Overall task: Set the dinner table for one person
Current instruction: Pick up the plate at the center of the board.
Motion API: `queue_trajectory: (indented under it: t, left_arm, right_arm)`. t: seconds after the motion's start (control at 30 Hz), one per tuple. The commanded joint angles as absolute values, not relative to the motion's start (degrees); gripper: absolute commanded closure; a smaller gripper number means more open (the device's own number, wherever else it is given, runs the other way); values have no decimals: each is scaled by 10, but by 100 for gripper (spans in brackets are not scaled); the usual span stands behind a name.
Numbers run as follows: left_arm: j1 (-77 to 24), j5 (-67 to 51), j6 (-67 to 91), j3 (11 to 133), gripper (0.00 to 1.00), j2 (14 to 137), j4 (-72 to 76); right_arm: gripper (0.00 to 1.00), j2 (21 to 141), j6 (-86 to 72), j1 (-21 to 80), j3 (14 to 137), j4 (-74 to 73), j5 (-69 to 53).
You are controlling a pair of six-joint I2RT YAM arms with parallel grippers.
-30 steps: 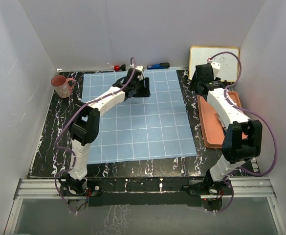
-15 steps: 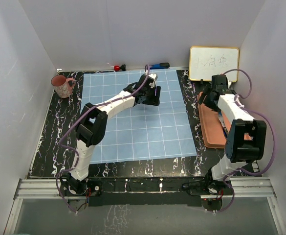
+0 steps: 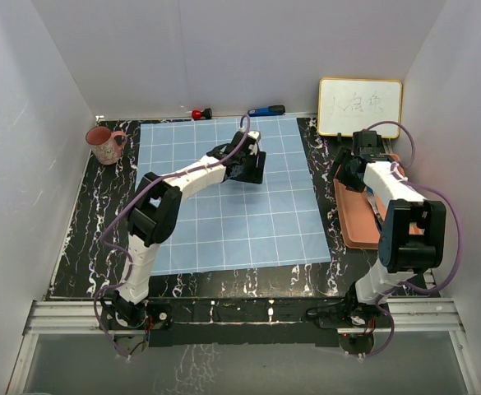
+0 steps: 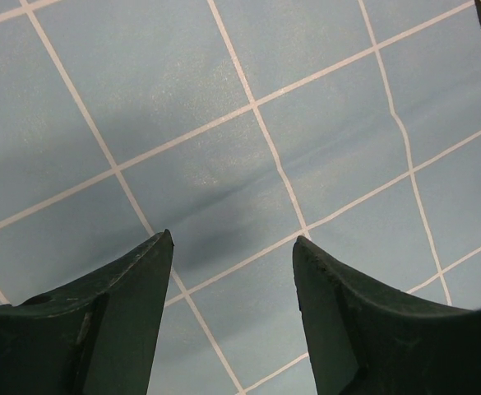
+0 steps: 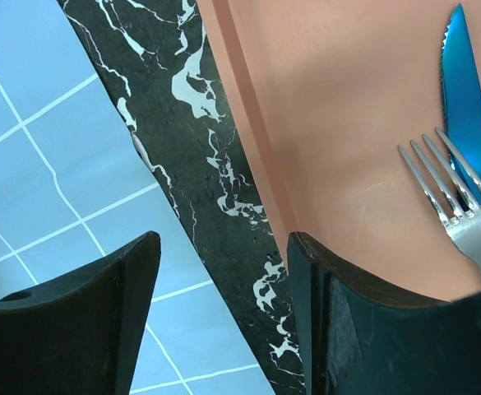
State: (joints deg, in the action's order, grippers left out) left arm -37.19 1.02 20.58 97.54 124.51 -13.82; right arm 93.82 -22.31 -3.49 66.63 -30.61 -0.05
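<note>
Under the left gripper (image 4: 232,247) the cloth (image 4: 224,123) looked matt and soft, with a faint crease running across its white grid. That gripper's fingers (image 4: 117,313) were dark matt plastic, lightly scuffed along the edges. Below the right gripper (image 5: 224,243) the dinner table (image 5: 199,164) had a smooth, stone-like black finish veined in white. Beside that hand, the tray (image 5: 339,107) was smooth orange plastic with a dull sheen. On it lay a fork (image 5: 470,239) of bright polished metal and a knife (image 5: 466,107) with a glossy blue blade.
</note>
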Motion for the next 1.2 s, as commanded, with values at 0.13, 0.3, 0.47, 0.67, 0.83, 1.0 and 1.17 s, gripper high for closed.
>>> queue_trajectory:
  t: [0.13, 0.3, 0.47, 0.67, 0.83, 1.0, 1.17]
  left_arm:
    - [-372, 30, 204, 952, 40, 1198, -154]
    - [-372, 32, 210, 930, 40, 1188, -151]
    - [-372, 39, 211, 918, 40, 1179, -154]
    - [-372, 52, 208, 919, 39, 1182, -161]
    - [-372, 62, 206, 916, 39, 1182, -166]
    - [-371, 74, 202, 913, 39, 1180, -167]
    - [-371, 82, 198, 914, 39, 1183, -170]
  right_arm:
    - [40, 962, -203, -36, 672, -293, 33]
    - [41, 977, -201, -32, 667, -294, 47]
    - [42, 986, -201, -25, 663, -287, 45]
    - [45, 1009, -200, -19, 660, -280, 38]
    - [48, 1023, -197, -14, 654, -272, 37]
    - [65, 1035, -190, -11, 653, -265, 27]
    - [99, 1047, -184, -8, 655, -255, 2]
